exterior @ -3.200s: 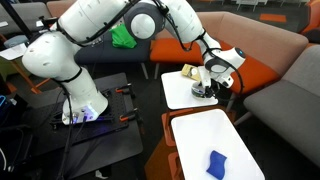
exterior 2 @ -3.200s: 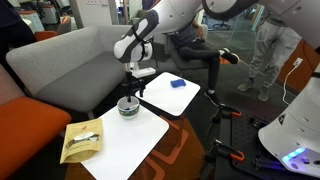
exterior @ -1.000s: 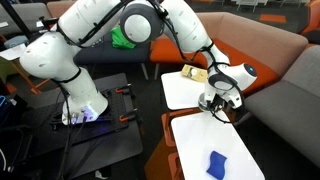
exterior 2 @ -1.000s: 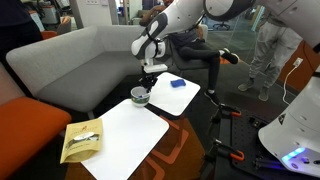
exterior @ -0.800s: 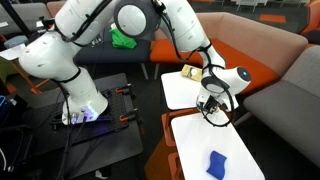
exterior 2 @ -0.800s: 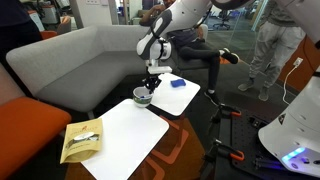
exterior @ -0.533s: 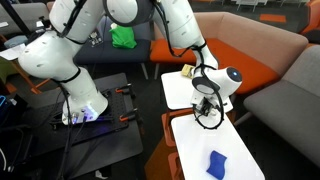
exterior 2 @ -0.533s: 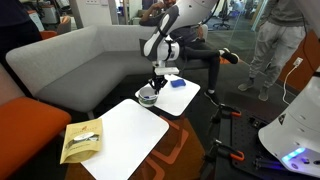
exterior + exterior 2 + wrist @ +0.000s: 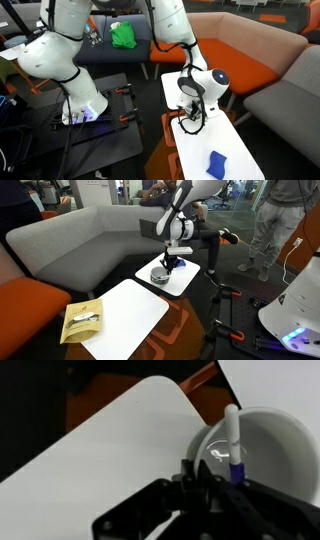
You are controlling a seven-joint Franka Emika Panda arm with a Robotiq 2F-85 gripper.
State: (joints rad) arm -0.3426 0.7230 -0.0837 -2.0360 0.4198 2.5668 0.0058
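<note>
My gripper (image 9: 197, 472) is shut on the rim of a small white bowl (image 9: 268, 452). A white marker (image 9: 232, 438) with a blue band stands inside it. In both exterior views the gripper (image 9: 168, 262) points down and carries the bowl (image 9: 160, 276) low over one end of a white table (image 9: 192, 282). A blue sponge (image 9: 180, 263) lies on that table just beyond the bowl. In an exterior view, the gripper (image 9: 189, 112) and the white bowl (image 9: 190, 124) hang at the gap between the two white tables, and the sponge (image 9: 217, 163) lies farther along.
A second white table (image 9: 125, 320) carries a yellow packet (image 9: 82, 320). Grey and orange sofas (image 9: 275, 70) ring the tables. A green cloth (image 9: 123, 36) lies on a seat behind. The robot's base (image 9: 82, 105) stands on a dark stand, and people are in the background.
The arm has carried the bowl with the marker off the table that holds the yellow packet and across to the edge of the table with the blue sponge. The grip went from open to shut.
</note>
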